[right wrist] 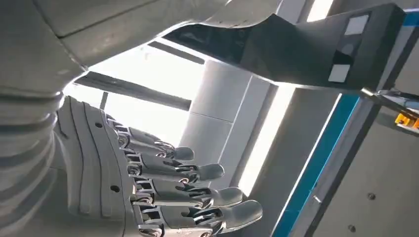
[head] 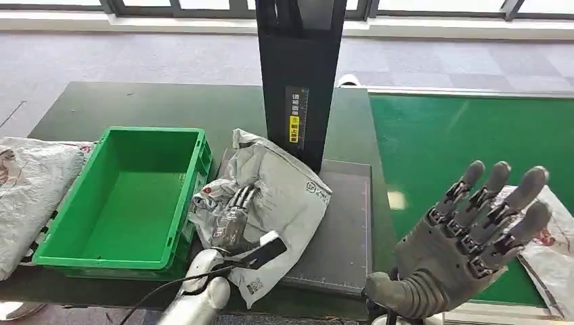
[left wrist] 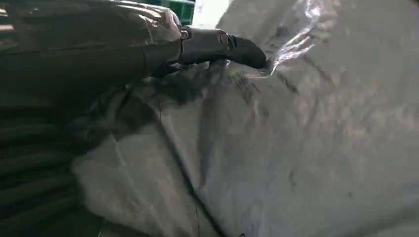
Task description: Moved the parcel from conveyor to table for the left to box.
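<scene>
The parcel (head: 284,186) lies crumpled on the dark table (head: 156,105), touching the green box (head: 128,196) at the box's 3 o'clock. The left hand (head: 233,213) grips its plastic. The right hand (head: 467,230) is raised, fingers spread, empty, over the green conveyor (head: 467,135). Grey carpet (head: 135,57) lies beyond.

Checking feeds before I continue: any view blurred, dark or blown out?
Head view: sharp and evenly lit, with a glare spot on the green conveyor. Left wrist view: dim and soft, left robot hand pressed close against the grey parcel. Right wrist view: windows blown out behind the right robot hand, which stays readable.
</scene>
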Available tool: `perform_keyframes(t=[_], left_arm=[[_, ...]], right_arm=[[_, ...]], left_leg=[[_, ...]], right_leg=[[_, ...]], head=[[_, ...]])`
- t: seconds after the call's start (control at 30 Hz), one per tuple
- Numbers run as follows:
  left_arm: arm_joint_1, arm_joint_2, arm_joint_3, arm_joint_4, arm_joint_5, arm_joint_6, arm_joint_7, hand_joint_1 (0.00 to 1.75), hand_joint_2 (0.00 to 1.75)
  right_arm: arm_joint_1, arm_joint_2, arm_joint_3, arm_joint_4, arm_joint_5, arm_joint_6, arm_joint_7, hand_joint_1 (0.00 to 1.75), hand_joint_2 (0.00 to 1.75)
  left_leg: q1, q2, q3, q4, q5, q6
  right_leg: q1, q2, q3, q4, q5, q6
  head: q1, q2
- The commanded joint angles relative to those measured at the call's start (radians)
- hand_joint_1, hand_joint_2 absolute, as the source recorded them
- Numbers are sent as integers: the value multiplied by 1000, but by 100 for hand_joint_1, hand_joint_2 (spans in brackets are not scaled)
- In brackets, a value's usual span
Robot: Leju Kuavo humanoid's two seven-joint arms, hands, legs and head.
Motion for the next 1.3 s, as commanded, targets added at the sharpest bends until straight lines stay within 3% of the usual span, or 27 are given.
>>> perform_keyframes(t=[0.03,0.4,0.43,0.47,0.57,0.83,1.3], left_arm=[[-68,8,-102,224,-39,-61,12,0,0],[-55,-1,-120,208,-72,-127,-43,0,0],[-53,-2,-120,203,-72,-119,-47,0,175],[-46,-5,-115,184,-66,-89,-79,175,175],[-17,-14,-36,67,31,43,-175,175,175],[96,2,18,-237,139,117,-254,175,175],[108,4,22,-256,149,122,-256,175,175]], right_arm=[[-23,-31,19,44,-6,-1,2,0,175],[0,-25,13,16,4,-1,2,0,175],[2,-24,12,14,5,-1,2,0,175],[9,-26,10,2,9,-1,2,0,175],[27,-25,6,-18,19,-1,2,0,175],[5,-39,17,14,-15,-1,2,0,175],[4,-46,19,18,-23,-1,2,0,175]], left_leg=[[1,0,3,-2,0,0],[0,-1,4,-2,0,0],[1,-1,4,-3,1,0],[0,-1,4,-1,0,0],[1,-1,4,-2,1,0],[1,1,3,0,0,0],[1,1,3,-1,0,0]], right_leg=[[1,1,3,-3,0,-1],[1,-1,5,-2,0,-1],[1,-1,5,-3,1,-1],[1,-2,5,-2,0,-1],[1,-2,6,-3,1,-1],[1,0,3,-1,0,-1],[1,0,3,-2,0,-1]], head=[[0,0],[0,0],[0,0],[0,0],[0,0],[0,0],[0,0]])
